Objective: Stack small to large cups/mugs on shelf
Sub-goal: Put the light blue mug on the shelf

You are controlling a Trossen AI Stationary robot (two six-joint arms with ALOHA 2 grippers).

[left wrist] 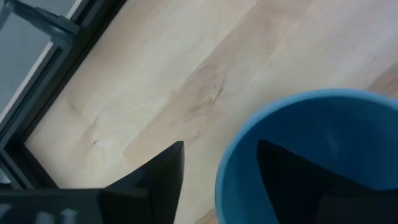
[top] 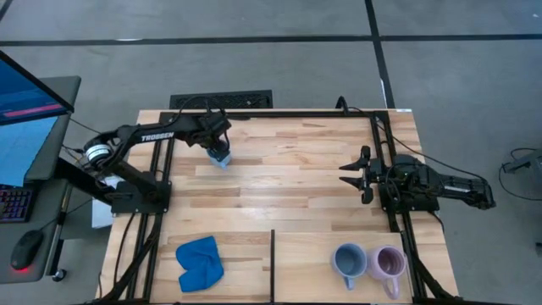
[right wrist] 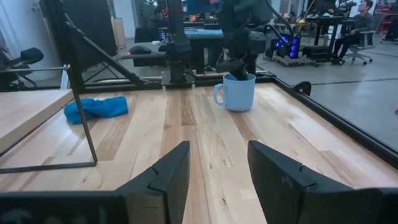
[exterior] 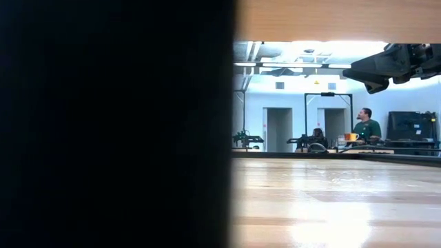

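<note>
The left tool (top: pixel 221 153) was closing on the sky-blue mug's rim; lifting straight up would avoid tipping. The right tool (top: pixel 354 174) waited open.

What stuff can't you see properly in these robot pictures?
- Low view: a dark shape right at the camera hides its left half, so no mugs show.
- Left wrist view: the sky-blue mug is cut off by the edge; its handle is unseen.
- High view: the left pincer covers that mug.

From my feed: grey floor (top: pixel 254 59) with dark seams around the table. Monitor (top: pixel 30 102), keyboard (top: pixel 13 203) and mouse (top: pixel 25 247) off one side. Pale walls, doorways (exterior: pixel 279 129), a seated person (exterior: pixel 365 127) at far benches.
</note>
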